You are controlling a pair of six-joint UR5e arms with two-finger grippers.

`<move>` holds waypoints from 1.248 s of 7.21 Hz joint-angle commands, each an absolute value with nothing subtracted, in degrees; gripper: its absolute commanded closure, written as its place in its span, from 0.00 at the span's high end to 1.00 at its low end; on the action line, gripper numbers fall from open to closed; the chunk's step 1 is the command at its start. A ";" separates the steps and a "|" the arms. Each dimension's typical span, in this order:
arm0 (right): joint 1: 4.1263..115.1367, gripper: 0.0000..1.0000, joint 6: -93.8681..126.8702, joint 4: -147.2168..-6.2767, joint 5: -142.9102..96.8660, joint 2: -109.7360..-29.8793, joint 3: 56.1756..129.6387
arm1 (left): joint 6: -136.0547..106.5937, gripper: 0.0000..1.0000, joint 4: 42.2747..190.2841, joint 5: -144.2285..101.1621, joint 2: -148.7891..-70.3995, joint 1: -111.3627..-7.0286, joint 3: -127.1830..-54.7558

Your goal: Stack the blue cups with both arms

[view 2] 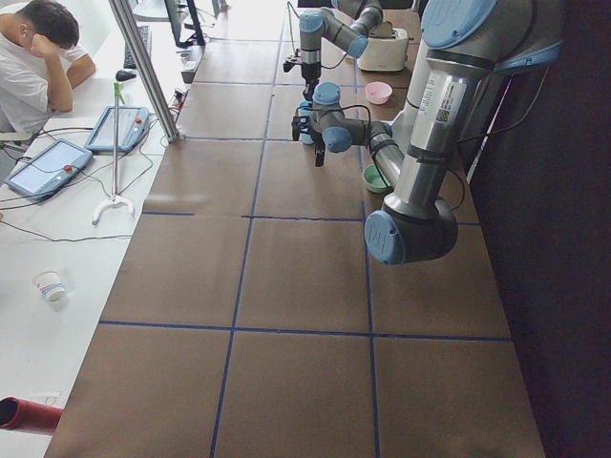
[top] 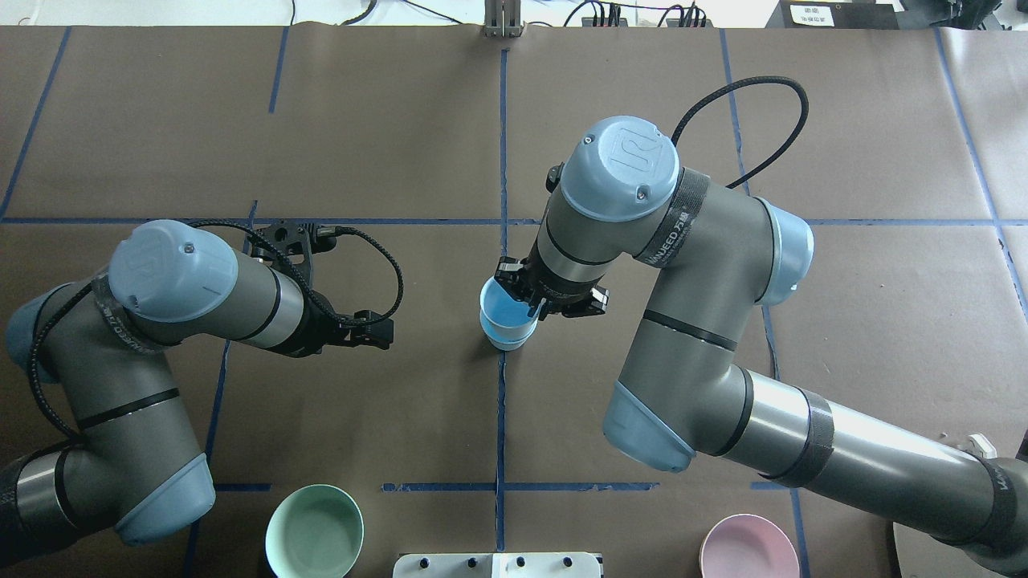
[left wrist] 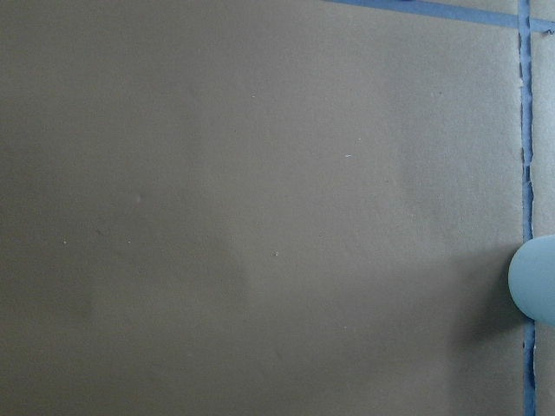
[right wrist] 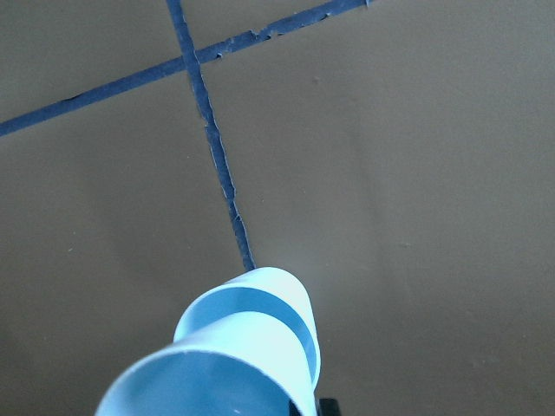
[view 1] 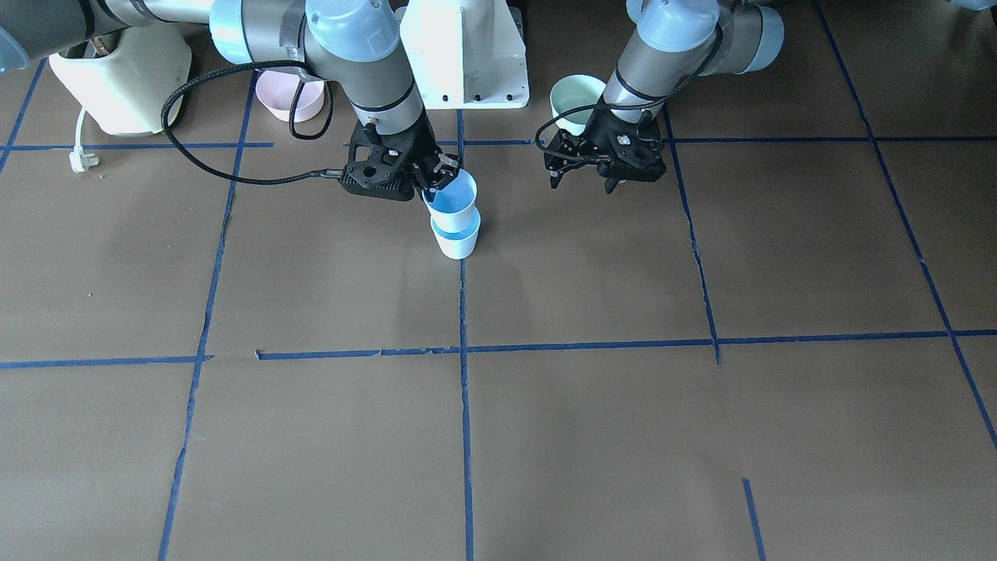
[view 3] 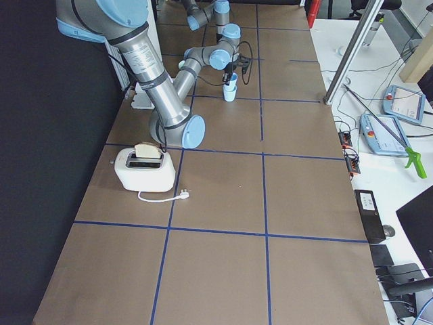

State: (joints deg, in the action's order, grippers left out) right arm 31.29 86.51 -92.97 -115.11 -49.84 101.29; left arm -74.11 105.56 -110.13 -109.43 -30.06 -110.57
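Note:
Two pale blue cups stand near the table's middle line. The upper cup (view 1: pixel 452 199) is held at the mouth of the lower cup (view 1: pixel 457 235), which rests on the table. My right gripper (view 1: pixel 436 175) is shut on the upper cup's rim, one finger inside. From overhead the stack (top: pixel 506 317) shows under the right gripper (top: pixel 528 303). The right wrist view shows both cups (right wrist: pixel 251 342) from close above. My left gripper (view 1: pixel 583 181) is open and empty, off to the side of the stack; it also shows overhead (top: pixel 388 333). A cup's edge (left wrist: pixel 536 282) shows in the left wrist view.
A mint-green bowl (top: pixel 315 530) and a pink bowl (top: pixel 747 547) sit near the white pedestal (view 1: pixel 463 54). A cream toaster (view 1: pixel 121 74) with a loose plug (view 1: pixel 78 160) stands at the table's end on my right. Blue tape lines cross the brown table.

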 commanded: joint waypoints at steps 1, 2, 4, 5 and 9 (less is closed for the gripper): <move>31.29 1.00 86.57 -92.90 -114.18 -49.83 101.25 | -74.00 1.00 105.56 -110.13 -109.42 -30.06 -110.57; 31.55 1.00 86.22 -92.90 -114.34 -49.92 101.77 | -73.66 1.00 105.56 -110.21 -109.42 -30.15 -110.57; 37.85 1.00 79.16 -92.90 -119.59 -56.46 106.05 | -60.65 1.00 104.94 -113.00 -104.90 -34.51 -112.05; 41.45 1.00 71.53 -92.90 -121.36 -61.56 109.39 | -53.16 1.00 104.94 -117.03 -99.37 -40.20 -113.63; 59.71 1.00 37.26 -92.20 -130.58 -79.41 110.04 | -8.47 1.00 100.23 -133.29 -86.50 -69.44 -110.15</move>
State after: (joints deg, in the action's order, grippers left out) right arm 53.36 48.03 -92.19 -127.40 -74.20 110.05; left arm -23.18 103.15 -128.36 -89.22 -59.76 -112.08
